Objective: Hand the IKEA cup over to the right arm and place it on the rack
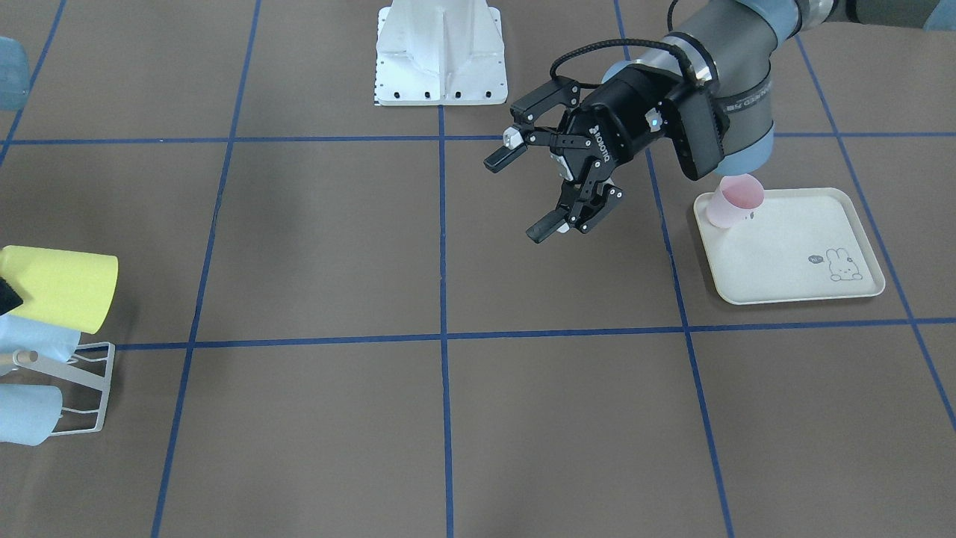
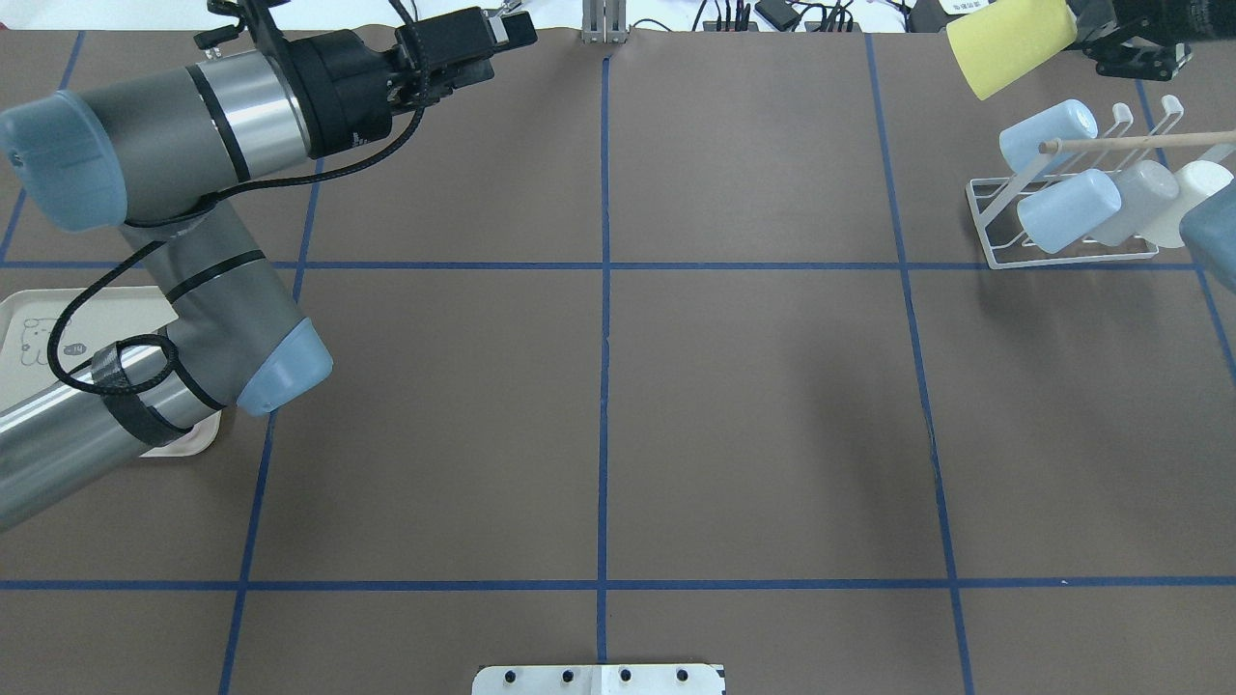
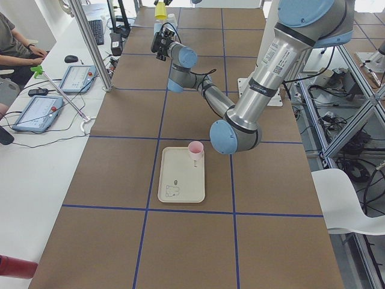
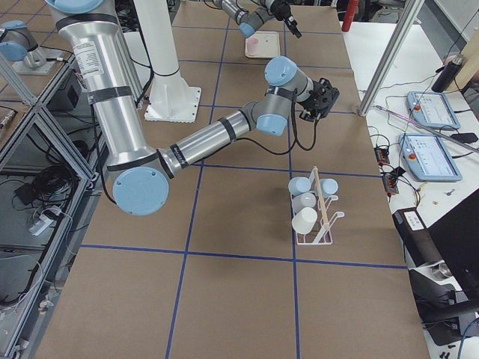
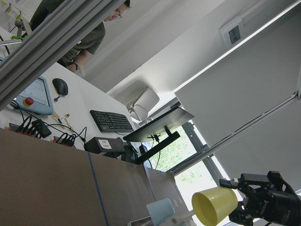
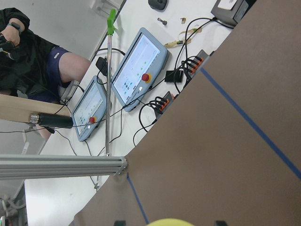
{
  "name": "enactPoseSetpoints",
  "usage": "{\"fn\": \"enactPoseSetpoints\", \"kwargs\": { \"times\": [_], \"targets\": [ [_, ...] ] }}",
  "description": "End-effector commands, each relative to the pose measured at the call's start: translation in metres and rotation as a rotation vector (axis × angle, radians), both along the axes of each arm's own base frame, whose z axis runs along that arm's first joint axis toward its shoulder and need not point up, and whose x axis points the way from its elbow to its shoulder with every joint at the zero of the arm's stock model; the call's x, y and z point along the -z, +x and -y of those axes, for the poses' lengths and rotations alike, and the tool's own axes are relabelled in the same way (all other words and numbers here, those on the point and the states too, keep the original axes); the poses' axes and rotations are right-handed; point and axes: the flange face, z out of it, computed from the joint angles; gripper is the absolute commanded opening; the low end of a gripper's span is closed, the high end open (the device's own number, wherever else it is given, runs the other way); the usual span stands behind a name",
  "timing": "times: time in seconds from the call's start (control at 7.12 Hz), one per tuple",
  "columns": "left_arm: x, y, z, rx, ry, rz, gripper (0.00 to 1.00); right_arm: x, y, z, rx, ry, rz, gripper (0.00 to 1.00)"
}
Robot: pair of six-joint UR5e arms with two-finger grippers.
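Brown table (image 1: 314, 246) with a blue tape grid. A white mounting plate (image 1: 441, 52) sits at the robot's edge.

The left arm (image 2: 222, 309) is bent, with its elbow beside the cream rabbit-print tray (image 1: 792, 246), so the overhead view shows only a strip of the tray. The left gripper (image 1: 523, 196) hangs in the air over bare table, between the mounting plate and the tray. Its jaws are spread wide with nothing between them.

The right arm (image 4: 217, 138) is stretched out towards the operators' side. The right gripper (image 2: 1101, 43) is clenched on the base of the yellow plastic cup (image 2: 1009, 34).

The small white wire rack (image 2: 1062, 253) stands near the table's end on the robot's right. A pale wooden rod (image 2: 1139, 143) crosses above it. Its slanted rods carry two pale blue cups (image 2: 1048, 135), a grey cup (image 2: 1144, 198) and a white cup (image 2: 1193, 203), so most places are filled.

The yellow plastic cup lies on its side in the grip, mouth towards the table's middle. It is held in the air near the rack and clear of it. I cannot tell its height above the rods.

A pink cup (image 1: 736, 202) stands upright in the tray's corner nearest the left arm. From the front, the arm's wrist overlaps its rim.
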Motion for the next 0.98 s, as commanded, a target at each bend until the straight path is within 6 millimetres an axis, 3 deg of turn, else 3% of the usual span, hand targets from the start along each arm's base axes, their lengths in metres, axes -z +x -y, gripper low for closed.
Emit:
{"fn": "enactPoseSetpoints", "kwargs": {
  "times": [0.0,0.28,0.7,0.84],
  "targets": [
    [-0.011,0.009,0.009,0.020,-0.017,0.089,1.00,-0.030,0.018,0.027,0.031,0.088,-0.300,0.00],
    [-0.017,0.019,0.018,0.047,-0.024,0.228,1.00,-0.046,0.021,0.060,0.058,0.140,-0.500,0.00],
    [-0.018,0.022,0.020,0.047,-0.026,0.237,1.00,-0.108,0.062,0.109,0.143,0.159,-0.704,0.00],
    [-0.019,0.022,0.020,0.046,-0.028,0.239,1.00,-0.120,0.069,0.114,0.168,0.166,-0.738,0.00]
  ]
}}
